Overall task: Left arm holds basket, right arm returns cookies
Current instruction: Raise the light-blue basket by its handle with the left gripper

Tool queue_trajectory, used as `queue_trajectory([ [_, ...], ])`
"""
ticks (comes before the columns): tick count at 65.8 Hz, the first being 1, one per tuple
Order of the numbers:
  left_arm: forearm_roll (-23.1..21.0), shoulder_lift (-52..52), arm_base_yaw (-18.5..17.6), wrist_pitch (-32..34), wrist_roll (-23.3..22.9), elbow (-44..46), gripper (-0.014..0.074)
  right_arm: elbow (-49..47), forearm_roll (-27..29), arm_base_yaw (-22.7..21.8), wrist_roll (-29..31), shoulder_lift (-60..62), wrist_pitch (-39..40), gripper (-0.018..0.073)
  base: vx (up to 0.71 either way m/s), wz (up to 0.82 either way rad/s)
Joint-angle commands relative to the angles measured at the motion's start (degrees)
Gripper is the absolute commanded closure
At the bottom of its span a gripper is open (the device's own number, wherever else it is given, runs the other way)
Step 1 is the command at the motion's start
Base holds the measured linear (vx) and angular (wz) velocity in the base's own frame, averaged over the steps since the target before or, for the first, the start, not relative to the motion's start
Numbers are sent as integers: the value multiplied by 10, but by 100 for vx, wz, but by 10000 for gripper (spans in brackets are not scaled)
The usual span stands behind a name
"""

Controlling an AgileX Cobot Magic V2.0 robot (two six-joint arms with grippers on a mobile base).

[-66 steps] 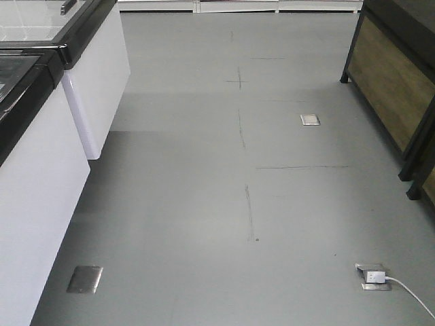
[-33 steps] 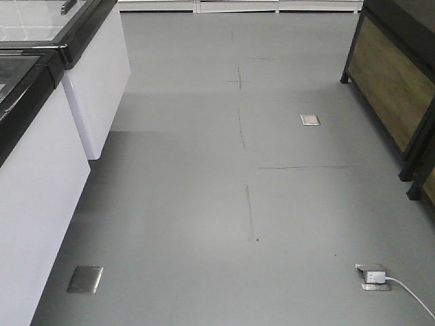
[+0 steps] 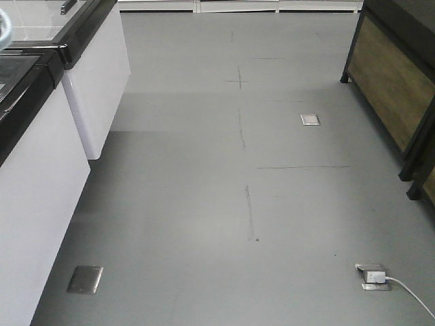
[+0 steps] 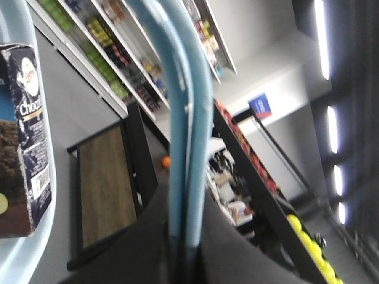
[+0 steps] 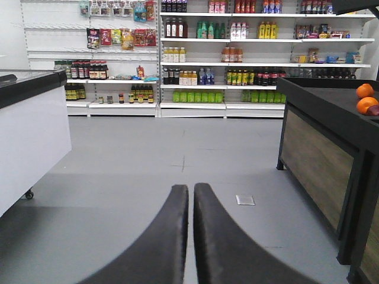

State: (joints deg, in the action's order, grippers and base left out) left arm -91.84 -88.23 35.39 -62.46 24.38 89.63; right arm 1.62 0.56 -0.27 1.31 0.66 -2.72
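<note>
Basket [image 4: 18, 21] hangs by its hoop handle [image 4: 186, 118], on which the left pincer [image 4: 182, 257] is closed. Chocofello cookies carton [image 4: 26, 136] appears to stand inside, against the wall. Right pincer [image 5: 190, 198] is pressed nearly closed and empty. One risk is that a swinging basket topples the carton before it is gripped.

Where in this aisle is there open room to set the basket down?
The grey floor is bare down the middle, between the white freezers on the left and the wood-panelled stand on the right. A cabled socket box sits on the floor at the near right. The back shelves are packed.
</note>
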Motion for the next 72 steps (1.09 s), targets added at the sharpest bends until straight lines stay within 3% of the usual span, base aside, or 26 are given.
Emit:
queue_trajectory([
  [1,-44,50,-49,7,12,-2,601,10,-6,-3,-1,8,45,570,0,0],
  [10,-43,90,-128,34,26,-91,599,10,-6,-3,-1,8,45,570,0,0],
  [19,-64,129,-203,40,88,-194,599,10,-6,-3,-1,8,45,570,0,0],
  [25,-104,140,-248,43,131,-262,599,10,-6,-3,-1,8,45,570,0,0],
  [37,-103,144,-355,68,185,-363,599,10,-6,-3,-1,8,45,570,0,0],
  [47,-103,142,-438,110,225,-404,599,10,-6,-3,-1,8,45,570,0,0],
  [64,-103,141,-563,170,228,-415,599,10,-6,-3,-1,8,45,570,0,0],
  [72,-103,124,-604,178,227,-415,599,10,-6,-3,-1,8,45,570,0,0],
])
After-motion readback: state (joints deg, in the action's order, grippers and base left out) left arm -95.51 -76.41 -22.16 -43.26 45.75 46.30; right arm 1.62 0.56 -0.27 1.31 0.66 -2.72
